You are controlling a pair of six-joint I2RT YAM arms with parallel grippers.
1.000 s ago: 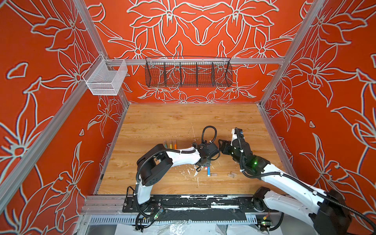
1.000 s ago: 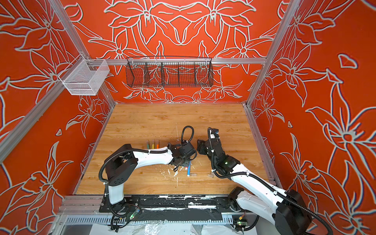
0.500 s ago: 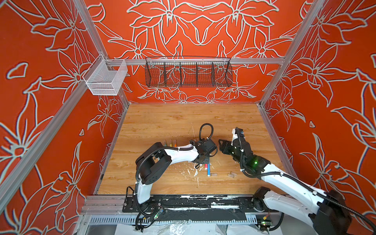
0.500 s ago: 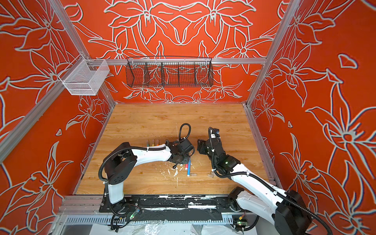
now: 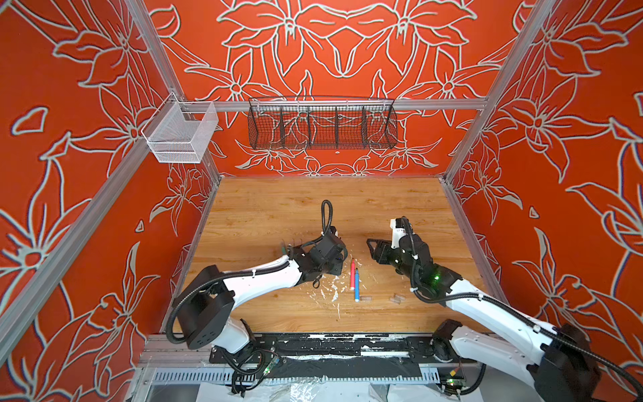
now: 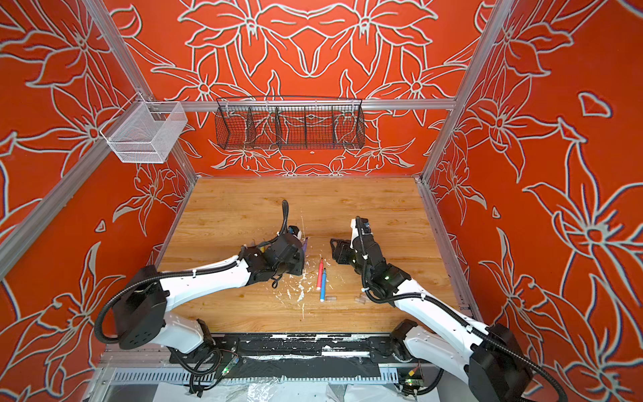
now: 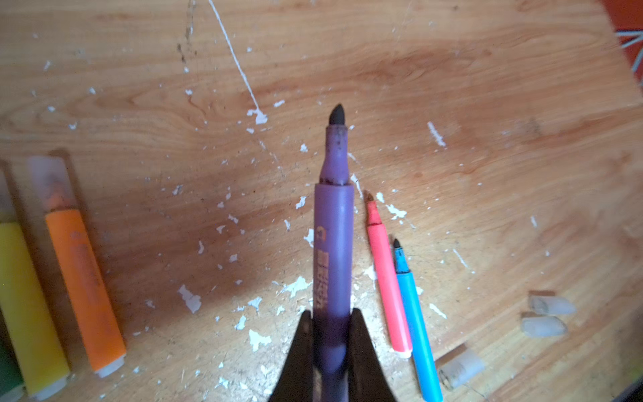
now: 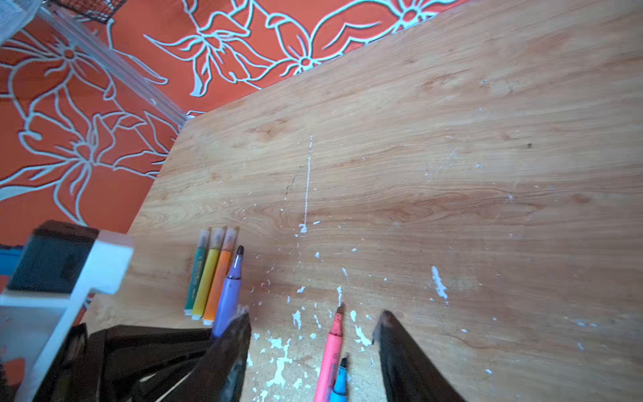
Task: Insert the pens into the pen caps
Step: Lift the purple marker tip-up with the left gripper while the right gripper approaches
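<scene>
I have the left arm (image 5: 264, 278) reaching in from the lower left of a top view toward the middle of the tabletop (image 5: 313, 209), forearm low and close to level, wrist folded over. The left tool (image 7: 330, 316) is clamped on the rear part of the purple pen (image 7: 334, 243). The pen points straight out ahead of the fingers with its dark tip bare, and it looks lifted off the wood.

The right arm (image 5: 487, 309) comes up from the lower right, wrist raised and turned toward the left arm. The right tool (image 8: 313, 315) has its jaws standing apart with nothing gripped, hanging over the tip end of the pink-red pen (image 8: 332, 344).

That pen and the blue pen (image 8: 340, 379) lie side by side, uncapped, at lower centre of both top views, between the two tools. Three loose pen caps (image 7: 461, 369) sit on the wood. One is just beside the blue pen's rear end, and the other two lie together nearer the right arm.

The green pen (image 8: 195, 278), yellow pen (image 8: 206, 280) and orange pen (image 8: 219, 283) lie in a tight row, each with a clear cap on, mostly hidden behind the left wrist in the top views. White flecks (image 7: 189, 299) litter the wood around the pens.
</scene>
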